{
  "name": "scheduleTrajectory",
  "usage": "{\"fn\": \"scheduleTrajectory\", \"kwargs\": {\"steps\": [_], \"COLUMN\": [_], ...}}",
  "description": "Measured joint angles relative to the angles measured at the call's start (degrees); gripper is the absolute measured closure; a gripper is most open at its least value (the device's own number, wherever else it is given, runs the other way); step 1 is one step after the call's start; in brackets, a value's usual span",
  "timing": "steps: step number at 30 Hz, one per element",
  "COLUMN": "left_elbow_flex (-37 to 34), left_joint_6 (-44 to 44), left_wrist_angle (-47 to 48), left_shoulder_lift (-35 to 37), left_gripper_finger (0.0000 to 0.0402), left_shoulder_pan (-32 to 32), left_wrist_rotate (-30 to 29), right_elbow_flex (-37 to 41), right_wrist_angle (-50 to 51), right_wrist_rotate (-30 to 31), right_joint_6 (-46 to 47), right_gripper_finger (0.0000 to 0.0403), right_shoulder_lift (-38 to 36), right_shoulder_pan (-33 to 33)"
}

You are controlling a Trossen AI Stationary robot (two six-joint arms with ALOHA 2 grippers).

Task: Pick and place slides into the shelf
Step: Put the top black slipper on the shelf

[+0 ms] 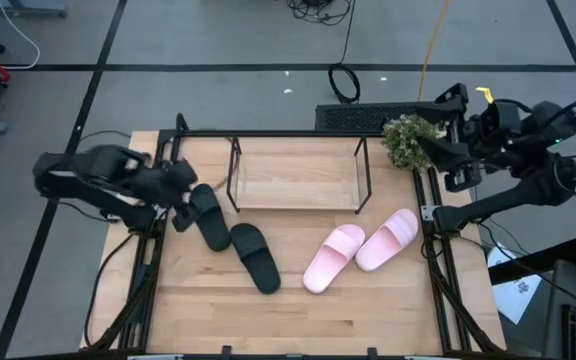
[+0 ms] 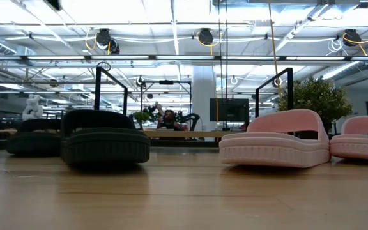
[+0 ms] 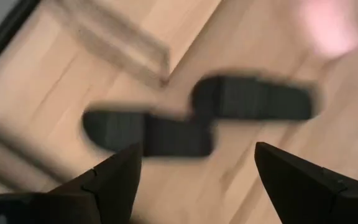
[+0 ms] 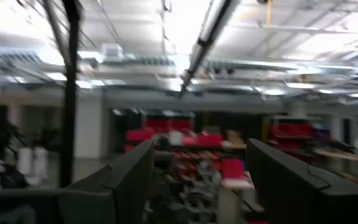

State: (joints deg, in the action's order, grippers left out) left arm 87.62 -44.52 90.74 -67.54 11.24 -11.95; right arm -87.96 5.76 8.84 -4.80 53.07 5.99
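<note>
Black slides, two of them, lying end to end on the left half of the wooden tabletop [image 1: 298, 310]: far black slide [image 1: 206, 216] close to the left edge, near black slide [image 1: 255, 257] angled toward the table's middle, heel of one almost touching the toe of the other. Pale pink pair on the right half, left pink slide [image 1: 333, 257] and right pink slide [image 1: 386, 238] side by side and touching along their inner edges, both pointing diagonally toward the far right. Seen level from the table-top camera: one black slide [image 2: 105, 145] big in front on the left, the second black one [image 2: 34, 142] farther back, the two pink ones [image 2: 276, 145] on the right. Shelf [image 1: 298, 175] standing at the far middle of the table, black rod frame around a light board, no slide on it. Left gripper [image 1: 180, 200] hovering at the far left, high above the table and beside the far black slide, fingers [image 3: 114, 180] spread wide with both black slides visible between them and nothing gripped. Right gripper [image 4: 201, 180] raised off the far right corner of the table near a small green plant [image 1: 408, 140], fingers [image 4: 126, 174] parted wide, empty, pointed out at the room.
</note>
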Motion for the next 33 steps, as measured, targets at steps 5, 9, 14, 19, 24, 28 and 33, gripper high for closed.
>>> {"fn": "scheduleTrajectory", "kwargs": {"steps": [5, 9, 14, 19, 24, 28, 33], "left_elbow_flex": [-6.08, -12.61, -20.07, -26.16, -30.46, -32.45, -34.43], "left_joint_6": [-6.8, -14.5, -20.5, -17.25, -14.99, -15.76, -15.32], "left_wrist_angle": [-0.64, -1.34, -3.55, -16.16, -18.7, -16.98, -16.86], "left_shoulder_lift": [-1.9, -1.88, -2.2, -2.25, -4.78, -7.48, -10.47], "left_gripper_finger": [0.0094, 0.0094, 0.0094, 0.0094, 0.0094, 0.0094, 0.0094], "left_shoulder_pan": [3.65, 7.01, 10.2, 12.41, 13.27, 13.22, 13.23], "left_wrist_rotate": [2.09, 2.95, 4.91, 3.0, -2.4, -7.28, -10.98], "right_elbow_flex": [0.0, 0.0, 0.0, 0.02, 0.04, 0.07, 0.07], "right_wrist_angle": [2.25, 2.53, 2.68, 2.74, 3.14, 3.38, 3.56], "right_wrist_rotate": [4.89, 4.93, 4.9, 4.9, 4.9, 4.9, 4.9], "right_joint_6": [-2.46, -3.75, -5.92, -8.0, -8.08, -8.0, -7.91], "right_gripper_finger": [0.0156, 0.0156, 0.0156, 0.0156, 0.0156, 0.0156, 0.0156], "right_shoulder_lift": [-1.63, -2.3, -2.4, -2.37, -2.17, -2.12, -2.02], "right_shoulder_pan": [-0.01, -0.01, -0.01, -0.01, -0.01, -0.01, -0.01]}}
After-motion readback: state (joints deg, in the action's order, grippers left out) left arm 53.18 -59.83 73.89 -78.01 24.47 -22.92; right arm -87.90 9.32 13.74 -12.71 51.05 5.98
